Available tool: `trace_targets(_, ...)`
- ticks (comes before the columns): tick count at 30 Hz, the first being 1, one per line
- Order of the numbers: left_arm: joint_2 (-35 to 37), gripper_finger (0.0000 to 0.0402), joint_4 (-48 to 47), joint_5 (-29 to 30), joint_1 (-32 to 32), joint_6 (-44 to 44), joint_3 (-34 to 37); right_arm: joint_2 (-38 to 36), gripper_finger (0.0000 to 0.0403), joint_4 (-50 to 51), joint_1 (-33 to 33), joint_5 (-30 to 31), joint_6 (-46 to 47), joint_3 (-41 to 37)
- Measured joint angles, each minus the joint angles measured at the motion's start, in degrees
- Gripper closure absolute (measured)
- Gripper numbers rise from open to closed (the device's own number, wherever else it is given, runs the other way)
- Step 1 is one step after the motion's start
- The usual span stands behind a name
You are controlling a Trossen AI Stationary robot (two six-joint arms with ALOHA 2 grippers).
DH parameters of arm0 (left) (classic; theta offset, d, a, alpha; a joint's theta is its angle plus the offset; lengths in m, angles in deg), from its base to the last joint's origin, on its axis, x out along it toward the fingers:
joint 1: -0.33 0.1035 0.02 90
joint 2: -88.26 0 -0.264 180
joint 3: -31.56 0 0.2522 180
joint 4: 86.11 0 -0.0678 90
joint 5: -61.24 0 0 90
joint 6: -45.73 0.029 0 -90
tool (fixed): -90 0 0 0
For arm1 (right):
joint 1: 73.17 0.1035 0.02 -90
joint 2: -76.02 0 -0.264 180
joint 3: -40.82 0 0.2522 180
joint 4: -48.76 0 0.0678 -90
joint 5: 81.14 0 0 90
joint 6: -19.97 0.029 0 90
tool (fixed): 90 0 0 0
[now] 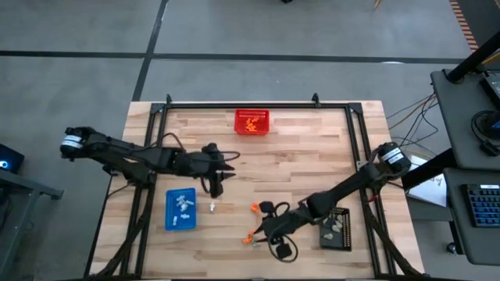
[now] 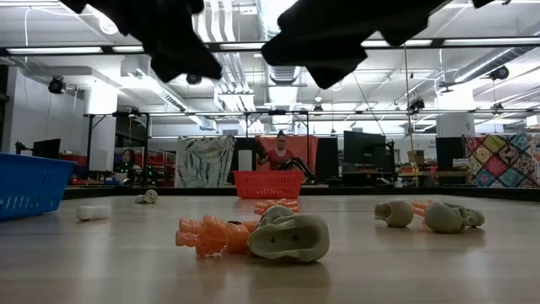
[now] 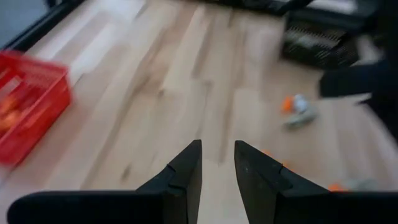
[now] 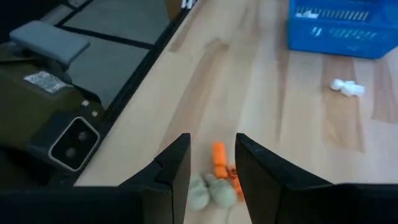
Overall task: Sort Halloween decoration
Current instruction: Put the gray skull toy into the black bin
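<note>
Right tool (image 4: 211, 168) hangs part-open and empty over the orange-and-grey trinkets (image 4: 214, 183) at lower centre, so I'd drop straight, pinching just one, left tool (image 3: 217, 165) equally empty.

No writing can be read anywhere in these views. The small white label (image 4: 42, 79) on the dark device (image 4: 43, 118) lying off the edge of the worktop (image 4: 273, 93) carries print that is too fine to make out. The hangings in the room behind the red basket (image 2: 267, 183) show no legible letters or numbers either.
</note>
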Motion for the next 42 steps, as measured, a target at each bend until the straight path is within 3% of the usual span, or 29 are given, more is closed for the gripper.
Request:
trace_targets(8, 0.0, 0.0325, 7.04, 6.51, -8.83, -1.61, 0.3, 4.56, 0.0289, 4.04, 3.0, 1.18, 1.32, 5.63)
trace_targets(14, 0.0, 0.0325, 10.49, 7.51, -12.6, -2.24, 0.32, 7.55, 0.0289, 9.24, 4.22, 4.2, 2.09, 9.05)
trace_targets(28, -1.46, 0.0325, 13.41, 8.45, -13.15, -0.11, 0.3, 7.46, 0.0285, 16.57, 4.48, 9.51, 3.36, 8.64)
trace_targets(42, -2.1, 0.0325, 13.44, 8.58, -13.04, 0.17, 0.32, 8.16, 0.0208, 15.54, 5.06, 9.57, 6.28, 8.59)
